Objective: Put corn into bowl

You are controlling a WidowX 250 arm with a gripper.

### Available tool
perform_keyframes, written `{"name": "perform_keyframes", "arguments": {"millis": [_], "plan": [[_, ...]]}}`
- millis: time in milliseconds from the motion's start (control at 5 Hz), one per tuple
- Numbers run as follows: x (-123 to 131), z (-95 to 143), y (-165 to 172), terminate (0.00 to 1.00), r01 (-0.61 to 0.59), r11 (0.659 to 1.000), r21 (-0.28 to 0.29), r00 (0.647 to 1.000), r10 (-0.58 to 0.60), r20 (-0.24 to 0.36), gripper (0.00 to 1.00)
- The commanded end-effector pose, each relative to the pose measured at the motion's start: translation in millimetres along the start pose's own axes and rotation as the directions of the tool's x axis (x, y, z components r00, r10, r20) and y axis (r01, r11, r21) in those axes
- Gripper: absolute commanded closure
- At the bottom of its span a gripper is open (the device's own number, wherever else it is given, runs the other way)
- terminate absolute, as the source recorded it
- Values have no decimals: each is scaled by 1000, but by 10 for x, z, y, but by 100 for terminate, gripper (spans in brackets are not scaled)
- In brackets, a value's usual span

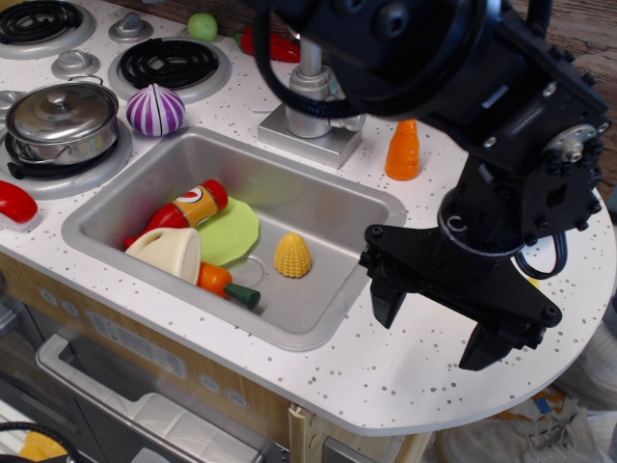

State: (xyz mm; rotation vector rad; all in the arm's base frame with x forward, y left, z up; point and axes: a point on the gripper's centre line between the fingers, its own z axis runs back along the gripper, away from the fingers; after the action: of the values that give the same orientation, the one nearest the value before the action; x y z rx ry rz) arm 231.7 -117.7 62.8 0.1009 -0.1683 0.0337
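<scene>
Yellow corn (292, 256) seen lying in sink (328, 198), just right of green plate (231, 231), around middle of sink floor. Bowl not seen. Black gripper (439, 328) held above counter's front right edge, fingers spread apart, nothing pinched. Orange carrot (403, 150) stood behind sink, near tap (310, 92).

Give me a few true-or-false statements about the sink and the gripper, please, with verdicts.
1. The corn lies in the sink. True.
2. The gripper holds the corn. False: it is open and empty, over the counter to the right of the sink.
3. The corn rests on the green plate. False: it lies beside it on the sink floor.
4. A lidded pot sits on a burner. True.
5. The carrot lies in the sink. False: it stands on the counter.
</scene>
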Motion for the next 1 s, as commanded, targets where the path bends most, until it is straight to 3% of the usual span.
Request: {"name": "perform_keyframes", "arguments": {"millis": [0,400,600,800], "plan": [[0,0,0,0,0,1000,0,1000,0,0,0],[459,83,893,0,171,977,124,985,-169,-22,0],[701,-34,1127,0,166,974,153,985,-170,18,0],[947,-358,1284,0,151,981,125,978,-167,124,0]]}}
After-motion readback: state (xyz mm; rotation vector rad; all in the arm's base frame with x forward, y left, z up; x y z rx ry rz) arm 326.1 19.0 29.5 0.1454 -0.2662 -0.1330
